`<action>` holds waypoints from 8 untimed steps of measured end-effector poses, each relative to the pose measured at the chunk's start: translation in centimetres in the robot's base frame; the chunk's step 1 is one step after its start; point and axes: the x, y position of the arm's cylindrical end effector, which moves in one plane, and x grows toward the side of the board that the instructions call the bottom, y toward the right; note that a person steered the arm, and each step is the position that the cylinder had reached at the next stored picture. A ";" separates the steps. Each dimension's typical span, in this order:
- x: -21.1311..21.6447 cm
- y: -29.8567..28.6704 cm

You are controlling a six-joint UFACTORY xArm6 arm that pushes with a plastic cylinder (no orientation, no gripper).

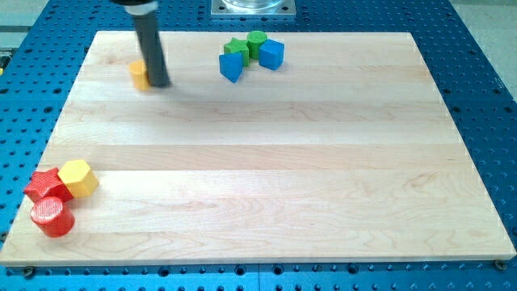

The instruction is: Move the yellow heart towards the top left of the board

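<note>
The yellow heart point(140, 74) lies near the top left of the wooden board point(266, 162), partly hidden behind the dark rod. My tip point(159, 84) rests on the board right against the heart's right side. Only the heart's left part shows.
A blue block point(232, 66), a green block point(237, 47), a green cylinder point(257, 40) and a blue cube point(271, 54) cluster at the top centre. A yellow hexagonal block point(77, 178), a red star-like block point(45, 185) and a red cylinder point(52, 217) sit at the bottom left.
</note>
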 end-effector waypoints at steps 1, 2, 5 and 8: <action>3.6 -0.1; 2.5 -6.6; -0.4 2.0; -0.9 2.5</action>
